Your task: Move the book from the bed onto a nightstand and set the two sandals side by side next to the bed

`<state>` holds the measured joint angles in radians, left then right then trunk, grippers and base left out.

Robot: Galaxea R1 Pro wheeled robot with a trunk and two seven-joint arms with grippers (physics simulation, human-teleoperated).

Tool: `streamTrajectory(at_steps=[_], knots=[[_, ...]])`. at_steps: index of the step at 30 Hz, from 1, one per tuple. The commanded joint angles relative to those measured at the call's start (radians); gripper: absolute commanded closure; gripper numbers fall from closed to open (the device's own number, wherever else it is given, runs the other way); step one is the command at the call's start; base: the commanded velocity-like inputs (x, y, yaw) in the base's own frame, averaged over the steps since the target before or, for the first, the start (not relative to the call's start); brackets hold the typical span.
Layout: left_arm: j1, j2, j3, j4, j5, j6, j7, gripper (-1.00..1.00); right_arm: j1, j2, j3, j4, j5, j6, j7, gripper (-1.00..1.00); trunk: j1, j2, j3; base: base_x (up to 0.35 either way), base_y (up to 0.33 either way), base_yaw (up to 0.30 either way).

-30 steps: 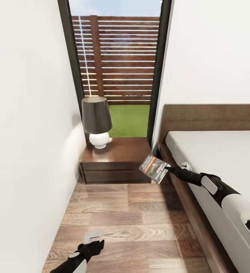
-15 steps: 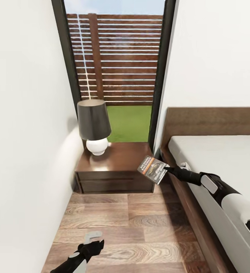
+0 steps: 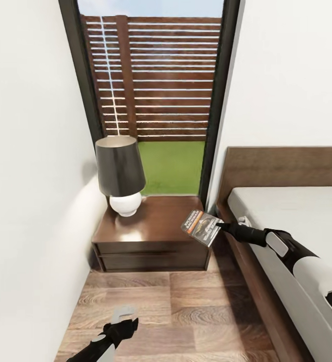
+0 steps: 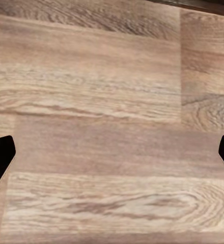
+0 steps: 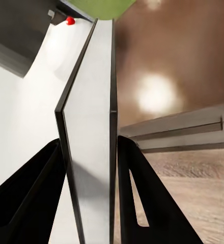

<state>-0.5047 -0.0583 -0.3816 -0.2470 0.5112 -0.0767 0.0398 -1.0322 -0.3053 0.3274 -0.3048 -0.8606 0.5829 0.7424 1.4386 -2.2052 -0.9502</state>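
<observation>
While low over the planks, nearest the head camera:
Left gripper (image 3: 121, 322): hovering above the wood-plank floor (image 3: 186, 311), fingers spread wide and holding nothing; in the left wrist view, dark fingertips (image 4: 0, 157) at opposite edges with bare floor (image 4: 107, 132) between them.
Right gripper (image 3: 220, 225): reaching forward from beside the bed, clamped on the book.
Book (image 3: 201, 227): held in the air, tilted, cover with orange band facing up toward the head camera; over the near right corner of the nightstand, not resting on it (whether its edge touches the top, cannot tell). In the right wrist view, seen edge-on as a thin pale slab (image 5: 94, 132) pinched between the two black fingers (image 5: 142, 198).
Nightstand (image 3: 153, 236): dark glossy brown, drawer fronts facing the camera, set between the left white wall and the bed.
Lamp (image 3: 119, 173): black shade on a round white base, standing at the back left of the nightstand top.
Bed (image 3: 297, 216): pale mattress in a dark wooden frame, at the right.
Headboard (image 3: 286, 168): plain wood, against the white wall.
Window (image 3: 153, 95): tall and dark-framed, behind the nightstand, showing green lawn and a slatted wooden fence.
</observation>
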Motion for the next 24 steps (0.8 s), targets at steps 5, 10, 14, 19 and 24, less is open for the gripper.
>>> streamTrajectory(at_steps=[5,10,14,19,24], knots=[[0.0,0.0,0.0,0.0,0.0,0.0,0.0,-1.0,0.0,0.001,-0.001,0.001,-0.005,0.003,0.0,1.0,0.0,0.0,0.0,0.332,0.0,0.0],[0.0,0.0,0.001,0.0,0.0,0.0,0.0,-1.0,0.0,0.002,0.0,0.004,-0.006,0.003,-0.001,1.0,0.0,0.0,0.0,0.332,0.0,0.0],[0.0,0.0,0.0,0.0,0.001,0.0,0.0,-1.0,0.0,0.002,0.0,0.008,-0.006,0.003,-0.002,1.0,0.0,0.0,0.0,0.332,0.0,0.0],[0.0,0.0,0.0,0.0,0.0,0.0,0.0,-1.0,0.0,0.002,0.001,0.01,-0.006,0.004,-0.002,1.0,0.0,0.0,0.0,0.332,0.0,0.0],[0.0,0.0,0.001,0.0,0.0,0.0,-0.001,-1.0,0.0,0.002,0.002,0.01,-0.006,0.036,0.0,1.0,0.0,0.0,0.0,0.332,0.0,0.0]])
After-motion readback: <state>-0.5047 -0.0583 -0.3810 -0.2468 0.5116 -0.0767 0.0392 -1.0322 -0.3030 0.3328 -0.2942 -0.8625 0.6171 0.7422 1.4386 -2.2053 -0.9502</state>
